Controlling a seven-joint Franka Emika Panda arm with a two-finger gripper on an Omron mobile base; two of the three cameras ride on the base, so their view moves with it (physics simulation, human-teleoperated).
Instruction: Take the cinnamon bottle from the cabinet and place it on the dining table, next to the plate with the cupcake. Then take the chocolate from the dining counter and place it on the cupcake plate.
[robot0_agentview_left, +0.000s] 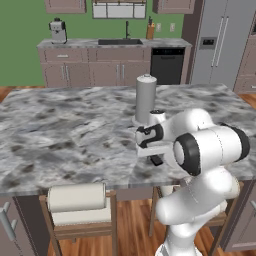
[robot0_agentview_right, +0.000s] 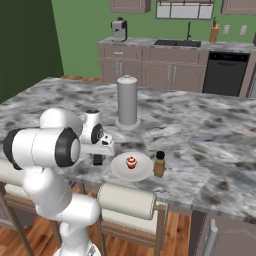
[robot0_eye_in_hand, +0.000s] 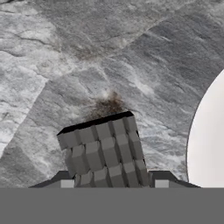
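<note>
Cinnamon bottle (robot0_agentview_right: 159, 164) sat by plate (robot0_agentview_right: 131, 166); step 2: end effector (robot0_eye_in_hand: 113, 186) clenched on chocolate (robot0_eye_in_hand: 103, 150) left of plate, next lift + shift onto it.

You're looking at a glossy white arm (robot0_agentview_left: 200, 150) built from fat rounded segments, with black rings at the joints and a dark face on the big round joint cap. The hand (robot0_agentview_right: 102, 142) is white with black patches, and its small finger tips (robot0_eye_in_hand: 65, 181) are dark with pale square marks.
</note>
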